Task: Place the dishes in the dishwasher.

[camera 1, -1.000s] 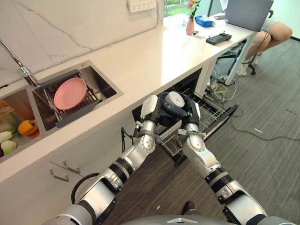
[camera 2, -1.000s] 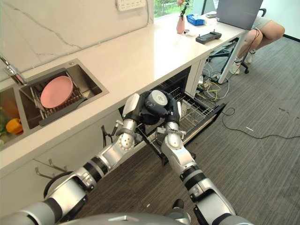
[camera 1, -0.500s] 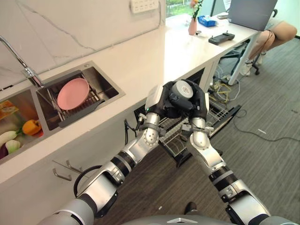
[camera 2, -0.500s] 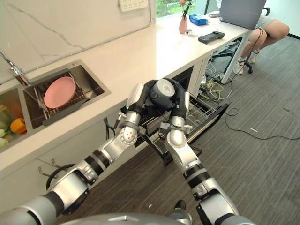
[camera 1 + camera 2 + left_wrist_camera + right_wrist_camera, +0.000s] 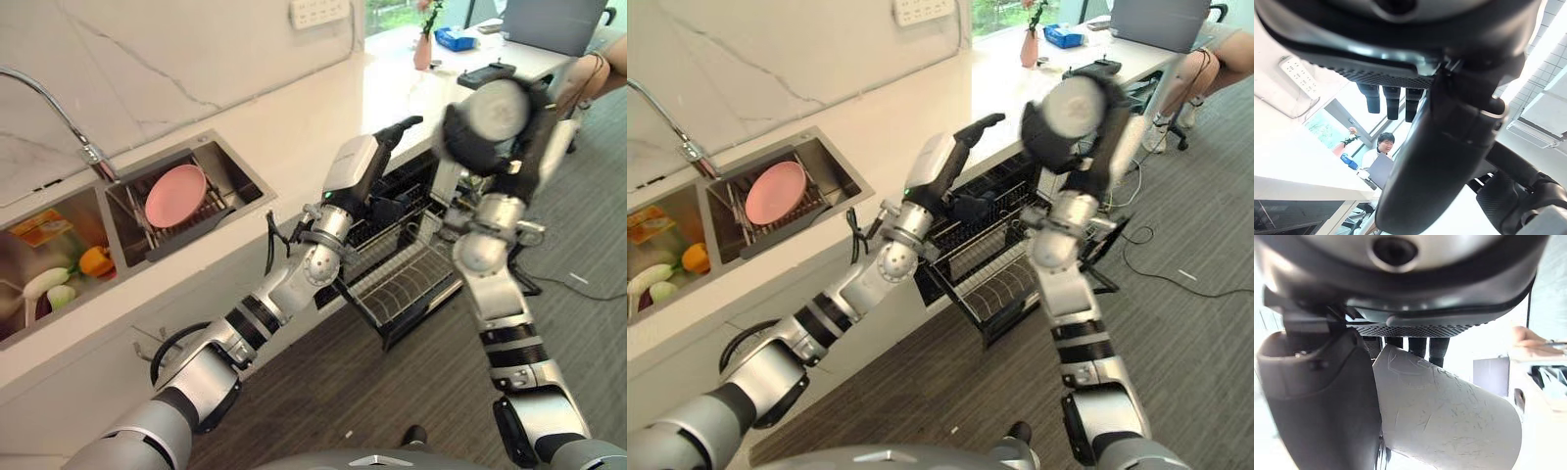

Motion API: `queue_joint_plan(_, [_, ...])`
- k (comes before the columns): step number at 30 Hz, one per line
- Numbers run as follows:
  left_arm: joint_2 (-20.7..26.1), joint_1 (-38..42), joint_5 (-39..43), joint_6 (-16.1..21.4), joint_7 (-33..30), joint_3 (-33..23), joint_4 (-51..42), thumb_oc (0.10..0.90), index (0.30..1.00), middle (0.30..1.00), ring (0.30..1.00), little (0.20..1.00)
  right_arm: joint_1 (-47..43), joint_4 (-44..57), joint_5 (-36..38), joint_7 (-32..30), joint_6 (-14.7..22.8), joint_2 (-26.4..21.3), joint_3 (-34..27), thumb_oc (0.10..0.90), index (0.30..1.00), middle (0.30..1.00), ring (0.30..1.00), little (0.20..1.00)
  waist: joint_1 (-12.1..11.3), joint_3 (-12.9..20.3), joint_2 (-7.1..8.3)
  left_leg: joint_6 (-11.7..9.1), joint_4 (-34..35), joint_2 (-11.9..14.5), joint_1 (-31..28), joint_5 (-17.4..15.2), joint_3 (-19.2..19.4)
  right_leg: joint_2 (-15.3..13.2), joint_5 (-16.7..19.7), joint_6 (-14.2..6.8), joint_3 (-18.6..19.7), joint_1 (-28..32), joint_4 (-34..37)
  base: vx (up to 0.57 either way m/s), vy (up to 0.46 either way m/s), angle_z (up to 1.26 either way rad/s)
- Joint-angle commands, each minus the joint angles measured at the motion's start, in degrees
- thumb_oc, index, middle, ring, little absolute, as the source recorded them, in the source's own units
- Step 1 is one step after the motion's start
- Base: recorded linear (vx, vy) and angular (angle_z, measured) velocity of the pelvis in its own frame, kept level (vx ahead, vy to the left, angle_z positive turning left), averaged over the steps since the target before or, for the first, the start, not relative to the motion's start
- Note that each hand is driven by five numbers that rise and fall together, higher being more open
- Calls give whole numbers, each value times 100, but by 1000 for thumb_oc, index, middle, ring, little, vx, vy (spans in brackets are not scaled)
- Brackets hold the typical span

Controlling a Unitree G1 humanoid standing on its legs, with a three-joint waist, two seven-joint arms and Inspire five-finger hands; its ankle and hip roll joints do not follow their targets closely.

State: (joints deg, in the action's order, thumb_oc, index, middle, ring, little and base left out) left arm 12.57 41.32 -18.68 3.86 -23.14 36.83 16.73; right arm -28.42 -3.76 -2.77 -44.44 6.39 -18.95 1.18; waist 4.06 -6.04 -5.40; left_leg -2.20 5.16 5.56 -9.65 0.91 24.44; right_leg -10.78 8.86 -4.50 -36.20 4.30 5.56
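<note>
My right hand point(image 5: 472, 147) is raised high over the pulled-out dishwasher rack point(image 5: 407, 286), shut on a white cup point(image 5: 497, 101). In the right wrist view the cup point(image 5: 1449, 416) lies between the thumb and the fingers. My left hand point(image 5: 380, 145) hovers beside it, a little lower, open, fingers straight point(image 5: 1391, 103) and holding nothing; a gap separates it from the cup. A pink plate point(image 5: 176, 196) leans in the drying rack inside the sink point(image 5: 245, 186).
The white counter point(image 5: 323, 108) runs above the dishwasher; a vase point(image 5: 423, 49) and a black controller point(image 5: 487, 73) stand at its far end. Vegetables point(image 5: 73, 274) lie in the left basin. A person point(image 5: 600, 67) sits at the far right. Cables lie on the floor by the desk.
Both arms have risen from the rack. The right hand has carried the cup up and to the right; the left hand has come off the cup and opened.
</note>
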Motion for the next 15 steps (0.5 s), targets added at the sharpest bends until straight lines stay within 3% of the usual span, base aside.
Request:
queue_joint_plan(1, [-133,595,159,636,27,-75,-451,800,900,900,900,900,-1122,500,-532,-92,528,-298,-241,400,300,300,300,300,-46,348,375,-28,-54,-218,-561,-592,45,-131,-476,-499,139,-65,-290,0,0,0])
queue_joint_plan(4, [-8,224,757,880,368,-187,-862,800,900,900,900,900,-816,425,-421,-1,588,-485,-359,400,300,300,300,300,-70,311,382,-46,-52,-203,-545,-576,36,-119,-480,-493,110,-52,-283,2,-11,0])
queue_joint_plan(7, [215,-583,1930,1071,980,-293,-1414,800,900,900,900,900,-438,219,-183,215,618,-584,-385,400,300,300,300,300,-149,301,387,-67,-50,-183,-520,-553,25,-120,-473,-491,53,-19,-270,0,0,0])
queue_joint_plan(8, [308,-1153,2952,1037,1474,-301,-1588,800,900,900,900,900,-281,43,9,484,569,-640,-341,400,300,300,300,300,-208,252,395,-77,-52,-163,-496,-541,23,-122,-471,-479,7,-6,-262,0,0,0])
queue_joint_plan(9, [355,-1208,3047,1013,1548,-325,-1647,800,900,900,900,900,-253,32,36,508,576,-642,-338,400,300,300,300,300,-204,283,396,-79,-50,-161,-501,-541,22,-119,-472,-479,5,0,-259,0,0,0])
queue_joint_plan(11, [447,-1904,4119,766,2036,-377,-1688,800,900,900,900,900,-19,-235,93,816,403,-745,-240,400,300,300,300,300,-256,243,401,-91,-53,-141,-479,-540,3,-113,-487,-473,-35,12,-264,-7,-7,5])
queue_joint_plan(15, [774,-3044,5039,253,2698,-559,-1571,800,900,900,900,900,283,-891,276,1421,226,-932,-26,400,300,300,300,300,-328,217,441,-132,-49,-103,-406,-471,-30,-110,-499,-432,-143,44,-247,-21,-23,20])
